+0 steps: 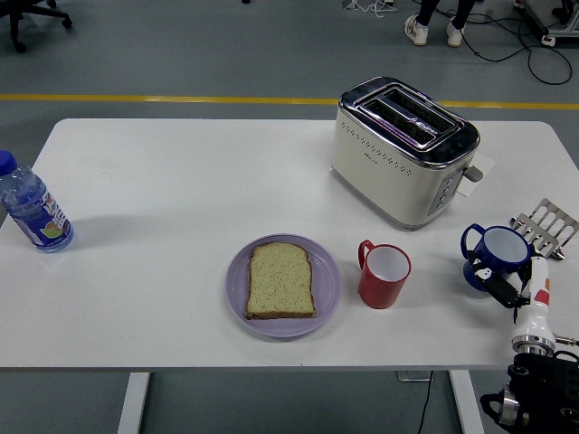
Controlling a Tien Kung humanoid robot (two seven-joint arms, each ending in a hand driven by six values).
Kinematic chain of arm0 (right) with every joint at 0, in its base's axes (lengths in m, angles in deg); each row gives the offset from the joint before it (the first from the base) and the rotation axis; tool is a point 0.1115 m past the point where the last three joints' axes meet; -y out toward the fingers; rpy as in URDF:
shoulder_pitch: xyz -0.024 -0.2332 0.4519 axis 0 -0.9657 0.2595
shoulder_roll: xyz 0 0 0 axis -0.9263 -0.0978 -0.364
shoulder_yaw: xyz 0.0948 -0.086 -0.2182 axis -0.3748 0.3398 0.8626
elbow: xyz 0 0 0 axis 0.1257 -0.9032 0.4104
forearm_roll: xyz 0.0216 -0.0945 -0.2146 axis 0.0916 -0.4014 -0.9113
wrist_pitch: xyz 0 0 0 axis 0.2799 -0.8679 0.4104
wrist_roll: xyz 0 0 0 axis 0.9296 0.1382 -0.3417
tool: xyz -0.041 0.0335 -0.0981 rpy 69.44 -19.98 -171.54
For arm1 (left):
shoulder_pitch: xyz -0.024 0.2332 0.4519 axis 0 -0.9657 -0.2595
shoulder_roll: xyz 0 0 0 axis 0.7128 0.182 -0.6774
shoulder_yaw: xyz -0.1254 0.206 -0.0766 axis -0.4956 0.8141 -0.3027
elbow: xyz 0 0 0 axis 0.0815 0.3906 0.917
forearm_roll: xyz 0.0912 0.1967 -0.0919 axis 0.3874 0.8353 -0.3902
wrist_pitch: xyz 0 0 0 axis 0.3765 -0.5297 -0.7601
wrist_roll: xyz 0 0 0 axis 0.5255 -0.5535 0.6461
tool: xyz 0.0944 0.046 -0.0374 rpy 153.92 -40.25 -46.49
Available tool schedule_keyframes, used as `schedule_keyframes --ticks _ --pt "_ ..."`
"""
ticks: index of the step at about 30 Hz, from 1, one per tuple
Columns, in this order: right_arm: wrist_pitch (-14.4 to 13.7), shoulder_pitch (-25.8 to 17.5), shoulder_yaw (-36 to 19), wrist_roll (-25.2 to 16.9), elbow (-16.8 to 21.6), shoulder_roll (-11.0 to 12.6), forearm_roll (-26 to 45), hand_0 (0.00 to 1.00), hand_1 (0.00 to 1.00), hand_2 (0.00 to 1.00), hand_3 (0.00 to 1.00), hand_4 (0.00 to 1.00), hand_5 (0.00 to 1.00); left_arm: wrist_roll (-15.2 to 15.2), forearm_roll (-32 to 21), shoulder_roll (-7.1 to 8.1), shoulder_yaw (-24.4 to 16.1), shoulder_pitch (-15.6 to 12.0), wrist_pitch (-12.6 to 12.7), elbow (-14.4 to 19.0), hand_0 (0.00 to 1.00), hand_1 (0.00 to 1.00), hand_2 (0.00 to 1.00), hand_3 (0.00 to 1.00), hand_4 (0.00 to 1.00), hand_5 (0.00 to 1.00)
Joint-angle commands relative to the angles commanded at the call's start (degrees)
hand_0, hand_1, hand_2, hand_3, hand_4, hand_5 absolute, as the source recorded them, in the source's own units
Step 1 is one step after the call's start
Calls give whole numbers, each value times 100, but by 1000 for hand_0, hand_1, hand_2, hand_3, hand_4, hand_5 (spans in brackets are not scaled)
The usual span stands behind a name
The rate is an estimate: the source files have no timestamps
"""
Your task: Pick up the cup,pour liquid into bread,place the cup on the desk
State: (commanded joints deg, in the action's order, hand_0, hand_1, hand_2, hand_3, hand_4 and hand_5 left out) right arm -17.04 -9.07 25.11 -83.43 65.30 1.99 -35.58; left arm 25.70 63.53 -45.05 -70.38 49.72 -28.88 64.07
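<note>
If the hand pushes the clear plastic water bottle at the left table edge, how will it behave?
The clear plastic water bottle with blue cap looks tall and narrow, so a high push probably tips it. Once lying down, its round body would likely roll. It seems filled, so probably rather heavy.

single high head view, facing forward and down over white table (181, 181)

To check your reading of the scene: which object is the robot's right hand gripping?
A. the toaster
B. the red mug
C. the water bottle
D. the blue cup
D: the right hand is closed on the blue cup at the table's right edge, while the red mug stands alone beside the purple plate.
</note>
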Motion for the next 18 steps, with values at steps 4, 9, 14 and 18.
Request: schedule_keyframes --ticks 4,9,14,18 --pt "0 33 59 0 -69 -30 18 605 504 581 593 531 2 -2 3 0 3 -1 0 1 636 646 656 546 319 843" --pt "0 61 153 0 -107 -56 23 607 506 583 597 533 2 -3 3 0 7 -3 1 0 638 646 656 546 319 841" --pt "0 84 170 0 -156 -78 11 617 509 584 599 536 2 -4 -4 0 14 1 1 1 636 645 656 546 319 840" --pt "0 97 187 0 -195 -92 -2 617 509 584 599 536 2 -4 2 0 8 2 1 2 636 645 656 546 319 840"
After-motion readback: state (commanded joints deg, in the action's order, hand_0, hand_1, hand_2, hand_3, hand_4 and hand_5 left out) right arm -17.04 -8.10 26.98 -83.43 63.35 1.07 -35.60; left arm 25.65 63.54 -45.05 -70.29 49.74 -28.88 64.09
